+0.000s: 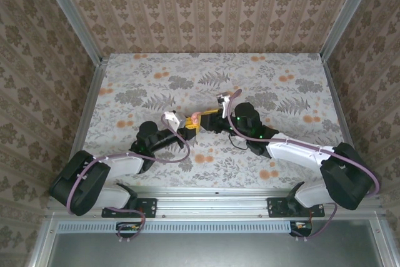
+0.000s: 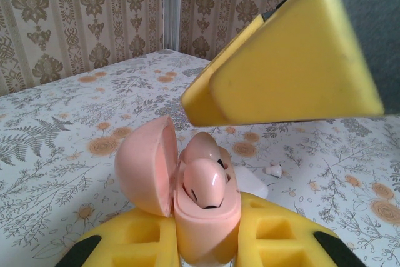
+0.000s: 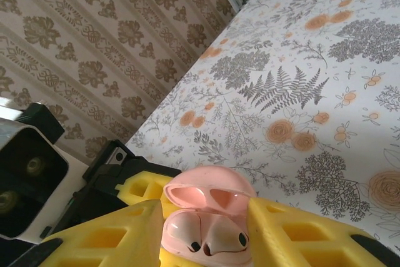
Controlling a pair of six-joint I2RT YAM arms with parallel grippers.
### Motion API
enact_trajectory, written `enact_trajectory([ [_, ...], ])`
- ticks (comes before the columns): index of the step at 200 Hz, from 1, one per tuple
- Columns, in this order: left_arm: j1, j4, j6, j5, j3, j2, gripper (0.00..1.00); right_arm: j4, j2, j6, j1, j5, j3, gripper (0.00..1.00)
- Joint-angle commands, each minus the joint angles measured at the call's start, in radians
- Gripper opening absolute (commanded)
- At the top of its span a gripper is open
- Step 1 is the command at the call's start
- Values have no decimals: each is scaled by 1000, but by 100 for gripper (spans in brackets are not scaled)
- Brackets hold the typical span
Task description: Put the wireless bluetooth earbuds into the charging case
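The charging case (image 2: pixel 206 217) is pale pink here and stands upright with its lid (image 2: pixel 144 167) swung open to the left. Two pink earbuds (image 2: pixel 209 182) sit side by side in its wells, their stems down. My left gripper (image 2: pixel 206 245) is shut on the case body, with a yellow foam pad on each side. The right wrist view looks down on the case (image 3: pixel 209 245), both earbuds (image 3: pixel 184 232) and the open lid (image 3: pixel 209 192). My right gripper (image 3: pixel 205 211) hovers just above it, open. One of its yellow fingers (image 2: pixel 294 67) hangs over the case without touching. From above, both grippers meet at the case (image 1: pixel 195 119).
A small whitish piece (image 2: pixel 273 170) lies on the floral tabletop (image 2: pixel 75 123) just beyond the case, beside a white rounded thing (image 2: pixel 255 187) partly hidden by my left pad. Patterned walls (image 1: pixel 206 10) enclose the table on three sides.
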Motion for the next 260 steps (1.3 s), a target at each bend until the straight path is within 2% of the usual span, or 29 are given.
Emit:
enact_trajectory([
  [1, 2, 46, 2, 0, 12, -17, 7, 21, -48, 10, -9, -6, -17, 41],
  [96, 3, 16, 1, 40, 16, -34, 7, -44, -178, -55, -29, 29, -70, 46],
  [152, 3, 3, -12, 49, 19, -30, 7, -69, -260, -162, -29, 51, -114, 51],
  [171, 2, -7, -12, 53, 22, -26, 7, -61, -279, -224, -29, 39, -130, 52],
  [204, 0, -28, -23, 74, 41, -17, 7, -153, -303, -305, -30, 33, -116, 55],
  [227, -3, -42, -23, 87, 50, -19, 7, -134, -321, -357, -39, 11, -139, 57],
  [252, -3, -72, -14, 93, 61, -33, 7, -130, -333, -417, -61, -28, -146, 62],
  [260, -3, -79, -13, 96, 65, -39, 7, -144, -335, -429, -68, -35, -141, 72],
])
